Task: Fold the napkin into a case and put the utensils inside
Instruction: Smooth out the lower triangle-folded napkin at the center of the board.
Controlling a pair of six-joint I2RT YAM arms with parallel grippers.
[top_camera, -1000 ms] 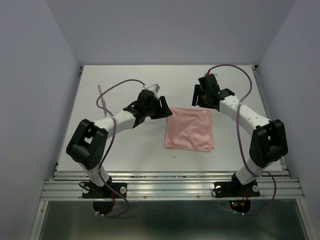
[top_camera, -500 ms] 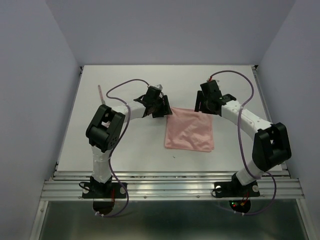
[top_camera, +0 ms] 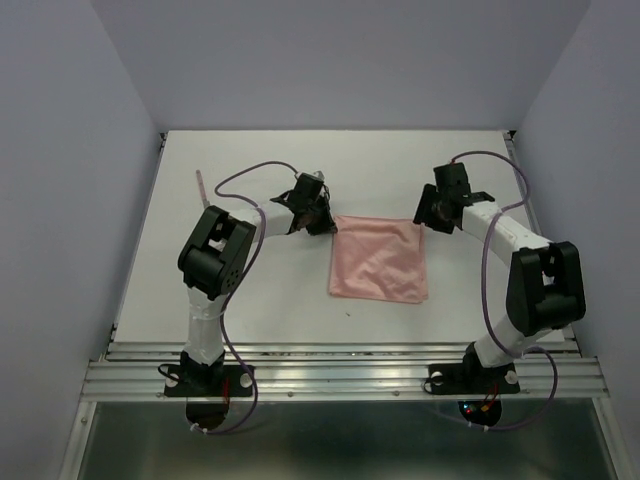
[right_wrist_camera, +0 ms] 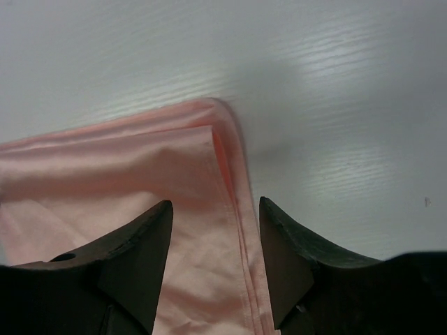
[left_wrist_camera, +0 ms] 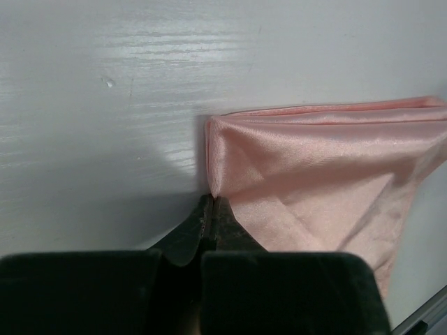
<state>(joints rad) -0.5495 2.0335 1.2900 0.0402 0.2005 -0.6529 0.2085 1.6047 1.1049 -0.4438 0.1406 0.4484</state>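
My left hand (left_wrist_camera: 210,204) is fully closed, the two black fingers pressed flat against each other. Their tips sit right at the left edge of the napkin (left_wrist_camera: 314,160), just below its rounded corner. They touch the cloth there, but I cannot tell whether any of it is caught between them. From the top camera this hand (top_camera: 328,220) is low on the desk (top_camera: 260,290) at the napkin's far left corner, with the arm bent sharply back toward its base.

My right hand (right_wrist_camera: 215,206) is open, one finger on each side of the napkin's right edge. The left finger (right_wrist_camera: 133,258) is over the cloth and the other over the bare desk just beside it. From this wrist view I cannot tell whether the tips touch the surface. Between the fingers the cloth shows stacked hems running side by side, so the napkin (right_wrist_camera: 105,174) lies in layers here. From above, the right hand (top_camera: 424,218) is at the far right corner.

The napkin (top_camera: 380,260) lies flat as a salmon-pink, roughly square patch in the middle of the desk, between the two arms, slightly wrinkled.

Of the utensils (top_camera: 200,186) I make out only a thin pinkish shaft near the far left edge of the desk, well apart from the cloth.
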